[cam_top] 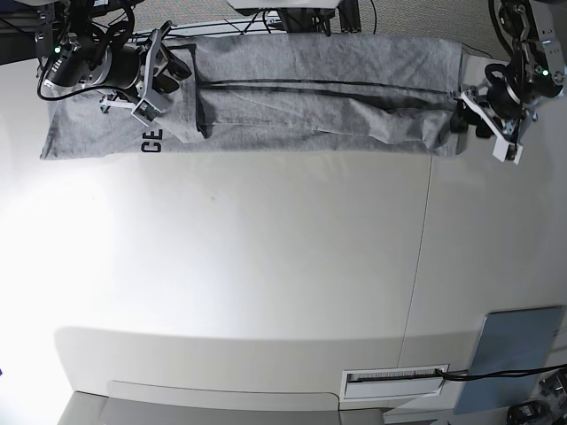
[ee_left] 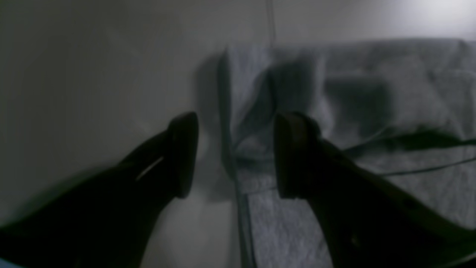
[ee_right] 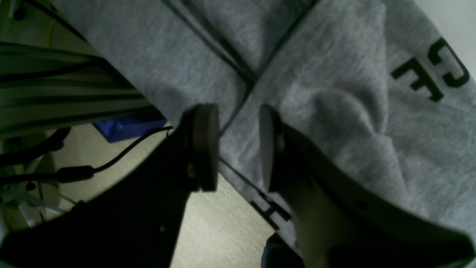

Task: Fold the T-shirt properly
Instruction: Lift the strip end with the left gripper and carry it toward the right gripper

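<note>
Though blurred, T-shirt point(ee_left: 334, 111) edge between parted jaws.

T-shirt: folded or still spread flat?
Partly folded. The T-shirt lies as a long narrow band along the table's far edge, layers overlapping lengthwise, not yet a compact fold.

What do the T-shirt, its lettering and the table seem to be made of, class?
T-shirt: probably knitted cotton jersey, matte; its heather-grey fleck and soft creases suggest this.
Lettering: likely flat black print; sharp edges, no raised stitching visible.
Table: a smooth, pale hard sheet, perhaps laminate; it reflects light softly. Exact material unclear.
</note>
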`<state>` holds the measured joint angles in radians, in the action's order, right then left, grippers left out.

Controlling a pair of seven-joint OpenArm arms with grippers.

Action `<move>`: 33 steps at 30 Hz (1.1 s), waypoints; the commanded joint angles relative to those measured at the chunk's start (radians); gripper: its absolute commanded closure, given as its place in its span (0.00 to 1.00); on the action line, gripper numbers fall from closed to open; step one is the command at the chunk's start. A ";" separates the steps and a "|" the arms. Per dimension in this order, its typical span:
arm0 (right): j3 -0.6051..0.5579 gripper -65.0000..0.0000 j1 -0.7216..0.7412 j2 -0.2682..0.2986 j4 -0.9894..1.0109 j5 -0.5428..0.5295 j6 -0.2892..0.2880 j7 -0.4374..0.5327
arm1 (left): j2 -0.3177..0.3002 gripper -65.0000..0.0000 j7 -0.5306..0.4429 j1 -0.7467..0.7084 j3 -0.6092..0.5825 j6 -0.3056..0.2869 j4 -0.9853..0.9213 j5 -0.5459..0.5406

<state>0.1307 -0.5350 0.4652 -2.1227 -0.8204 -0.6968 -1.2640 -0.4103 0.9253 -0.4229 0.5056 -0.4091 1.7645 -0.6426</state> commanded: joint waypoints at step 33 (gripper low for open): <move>0.138 0.71 0.006 0.011 -0.017 0.090 -0.001 0.101 | -0.008 1.00 -0.016 0.042 0.008 -0.081 -0.218 -0.220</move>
<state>0.2630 -0.5289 0.4644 -2.1227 -0.7254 -0.6968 -1.1824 -0.4015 0.9184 -0.3820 0.5091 -0.4934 1.5311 -0.8608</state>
